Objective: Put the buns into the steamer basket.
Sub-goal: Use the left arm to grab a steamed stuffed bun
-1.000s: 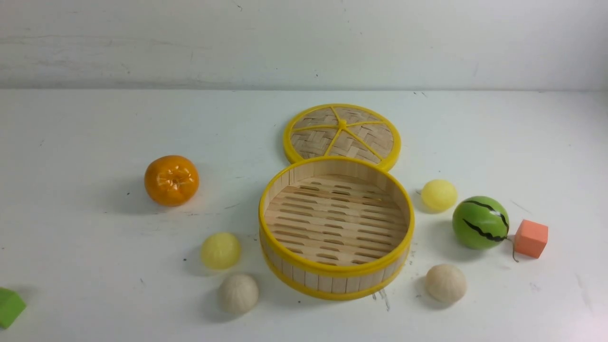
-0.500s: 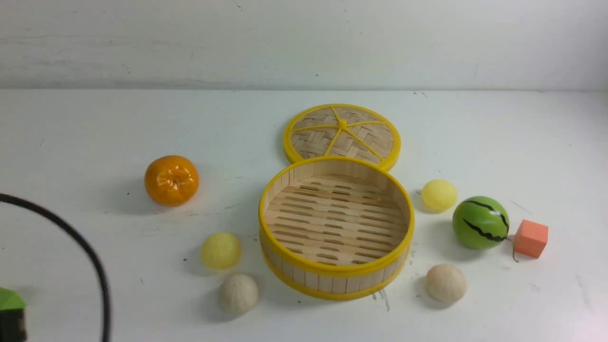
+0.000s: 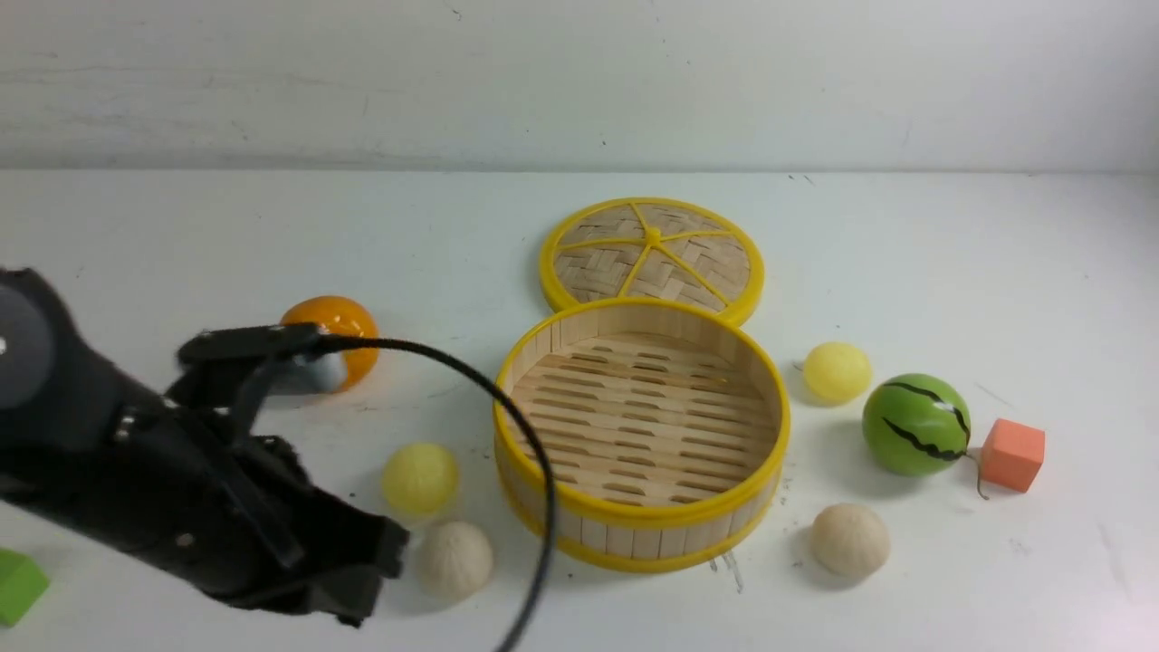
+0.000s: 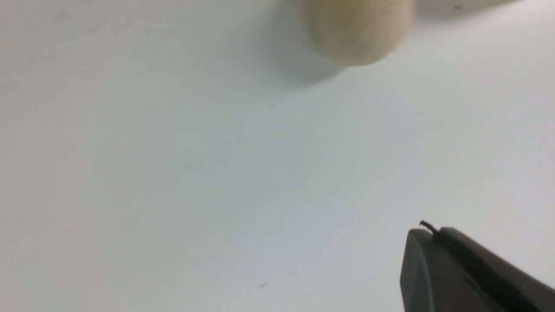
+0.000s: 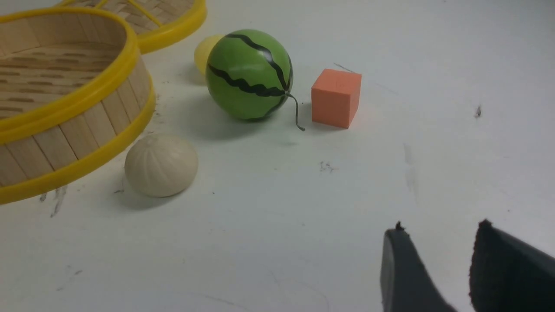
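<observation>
The steamer basket stands empty in the middle of the table. Two buns lie to its left, a pale yellow one and a beige one. Two more lie to its right, a yellow one and a beige one. My left gripper hangs low just left of the left beige bun. Its jaws are shut on nothing, and they do not touch the bun. My right gripper is open and empty over bare table, well short of the right beige bun.
An orange tangerine is half hidden behind my left arm. The woven lid lies behind the basket. A watermelon ball and an orange cube stand at the right, a green block at the left edge. The arm's cable arcs before the basket.
My left arm has swung in from the left edge and now reaches almost to the left beige bun. The buns, the basket and the other objects have not moved.
</observation>
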Robot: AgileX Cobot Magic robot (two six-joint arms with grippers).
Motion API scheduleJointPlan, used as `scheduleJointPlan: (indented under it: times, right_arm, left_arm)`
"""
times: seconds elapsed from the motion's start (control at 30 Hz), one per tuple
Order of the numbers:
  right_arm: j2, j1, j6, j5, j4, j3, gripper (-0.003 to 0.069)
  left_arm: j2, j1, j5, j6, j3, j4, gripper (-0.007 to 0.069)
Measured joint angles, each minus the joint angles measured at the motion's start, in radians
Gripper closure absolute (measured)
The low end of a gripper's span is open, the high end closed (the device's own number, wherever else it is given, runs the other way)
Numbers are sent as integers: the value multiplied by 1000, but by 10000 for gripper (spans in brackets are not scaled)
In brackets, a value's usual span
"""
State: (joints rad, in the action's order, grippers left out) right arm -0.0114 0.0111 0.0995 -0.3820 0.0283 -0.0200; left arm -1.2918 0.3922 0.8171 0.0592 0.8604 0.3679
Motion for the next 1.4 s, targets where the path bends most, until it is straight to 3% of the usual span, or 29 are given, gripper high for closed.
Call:
scheduleJointPlan:
  times: [0.03, 0.13, 0.27, 0.47, 0.63, 0.8, 1.27, 1.37, 1.4]
  right_arm:
    - [0, 0, 0, 0, 0, 0, 420]
    - [0, 0, 0, 0, 0, 0, 420]
    - [0, 0, 0, 0, 0, 0, 420]
    - [0, 0, 0, 0, 0, 0, 420]
    - [0, 0, 1, 0, 0, 0, 420]
    - [0, 0, 2, 0, 0, 0, 420]
    - [0, 0, 2, 0, 0, 0, 420]
    - [0, 0, 2, 0, 0, 0, 420]
    - [0, 0, 2, 0, 0, 0, 420]
  left_arm:
    - [-22, 91, -16, -59, 36, -41, 638]
    - [-102, 184, -15, -163, 115, -159, 638]
    - [-231, 185, 4, -242, 216, -289, 637]
    - [-405, 130, 53, -238, 329, -321, 558]
    - [-487, 86, 89, -156, 401, -279, 391]
    - [-493, 85, 88, -96, 406, -231, 326]
    - [-580, 84, 23, -83, 406, -255, 392]
    - [-585, 84, 23, -83, 408, -255, 433]
    - [-584, 84, 27, -83, 408, -255, 477]
